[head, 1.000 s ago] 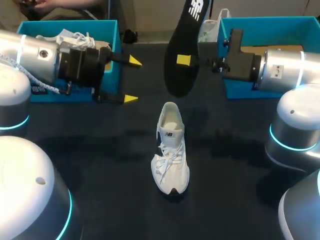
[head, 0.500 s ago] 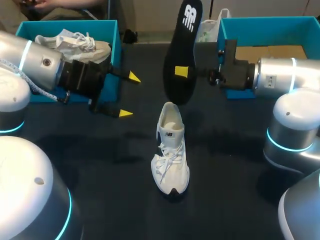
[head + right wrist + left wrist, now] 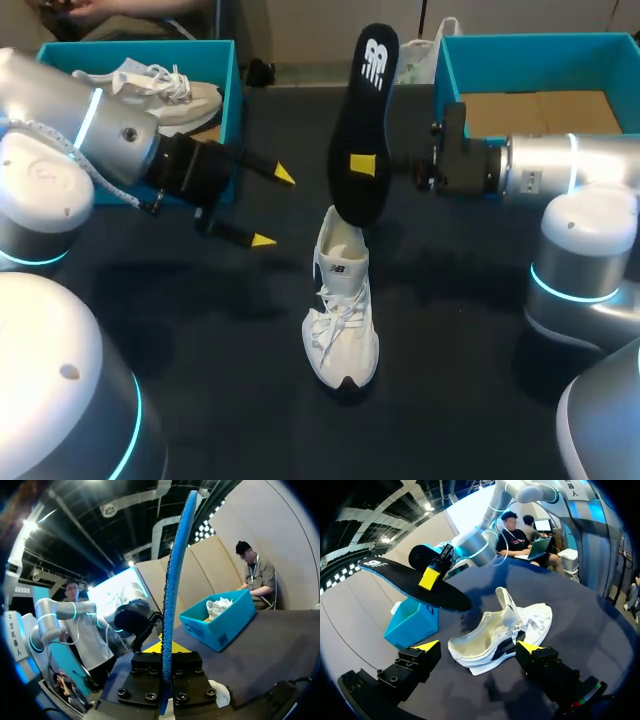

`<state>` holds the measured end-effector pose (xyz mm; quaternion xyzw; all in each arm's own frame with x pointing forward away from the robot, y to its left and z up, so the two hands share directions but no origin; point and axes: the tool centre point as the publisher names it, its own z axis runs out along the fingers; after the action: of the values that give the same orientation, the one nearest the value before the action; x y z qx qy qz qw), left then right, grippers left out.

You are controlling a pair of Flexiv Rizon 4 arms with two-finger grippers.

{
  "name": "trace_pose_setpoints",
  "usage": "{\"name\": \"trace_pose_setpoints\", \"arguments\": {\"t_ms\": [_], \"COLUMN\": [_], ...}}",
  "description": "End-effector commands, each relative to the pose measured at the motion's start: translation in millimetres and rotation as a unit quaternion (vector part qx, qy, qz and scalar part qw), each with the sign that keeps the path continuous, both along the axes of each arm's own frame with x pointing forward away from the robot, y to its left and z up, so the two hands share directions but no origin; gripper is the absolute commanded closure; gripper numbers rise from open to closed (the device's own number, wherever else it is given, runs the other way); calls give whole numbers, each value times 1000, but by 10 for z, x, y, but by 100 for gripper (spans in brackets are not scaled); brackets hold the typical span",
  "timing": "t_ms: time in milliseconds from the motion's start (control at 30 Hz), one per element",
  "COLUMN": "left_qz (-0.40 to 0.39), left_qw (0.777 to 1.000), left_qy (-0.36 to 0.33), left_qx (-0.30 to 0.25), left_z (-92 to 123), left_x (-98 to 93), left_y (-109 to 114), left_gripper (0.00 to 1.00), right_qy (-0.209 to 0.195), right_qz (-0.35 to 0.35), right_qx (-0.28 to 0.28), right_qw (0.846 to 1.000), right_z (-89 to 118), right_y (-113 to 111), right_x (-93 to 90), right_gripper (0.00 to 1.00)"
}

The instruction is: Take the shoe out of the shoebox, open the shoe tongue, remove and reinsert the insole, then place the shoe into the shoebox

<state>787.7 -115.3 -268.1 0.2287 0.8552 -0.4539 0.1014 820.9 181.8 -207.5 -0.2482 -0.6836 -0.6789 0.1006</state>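
Observation:
A white shoe [image 3: 342,300] lies on the dark table [image 3: 470,380], toe toward the front. My right gripper [image 3: 363,165] is shut on a black insole [image 3: 365,100], held upright with its lower end just over the shoe's heel opening. In the right wrist view the insole [image 3: 172,590] rises edge-on from that gripper [image 3: 167,651]. My left gripper [image 3: 274,208] stands open to the left of the heel. In the left wrist view the shoe [image 3: 500,635] lies just ahead of its open fingers [image 3: 479,647], with the insole [image 3: 415,582] above it.
A teal shoebox [image 3: 228,70] at the back left holds a second white shoe [image 3: 160,85]. Another teal shoebox [image 3: 540,45] at the back right has cardboard on its floor. A white bag [image 3: 415,55] stands between the boxes.
My left gripper has come down and to the right, closer to the shoe's heel. The right gripper has lowered the insole toward the heel opening.

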Motion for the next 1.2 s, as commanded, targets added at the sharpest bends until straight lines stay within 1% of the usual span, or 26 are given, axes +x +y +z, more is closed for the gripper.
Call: {"name": "trace_pose_setpoints", "arguments": {"t_ms": [33, 100, 267, 567, 767, 1200], "left_qz": [-3, -4, -1, 9, 15, 15], "left_qw": [1000, 999, 999, 997, 996, 996], "left_qy": [3, 3, 4, 0, 3, 3], "left_qx": [17, 33, 48, 82, 87, 87], "left_z": [-86, -136, -214, -292, -312, -312], "left_x": [71, 84, 95, 109, 98, 98], "left_y": [-55, -54, -56, -53, -71, -71], "left_gripper": [0, 0, 0, 0, 0, 0], "right_qy": [0, 1, 3, 0, -6, -6], "right_qz": [3, 5, 7, 12, 17, 17], "right_qx": [11, 14, 22, 14, 18, 18], "right_qw": [1000, 1000, 1000, 1000, 1000, 1000], "right_z": [-118, -165, -247, -299, -320, -320], "right_y": [8, 12, 10, 32, 59, 59], "right_x": [37, 41, 42, 54, 43, 43], "right_gripper": [100, 100, 100, 100, 100, 100]}}
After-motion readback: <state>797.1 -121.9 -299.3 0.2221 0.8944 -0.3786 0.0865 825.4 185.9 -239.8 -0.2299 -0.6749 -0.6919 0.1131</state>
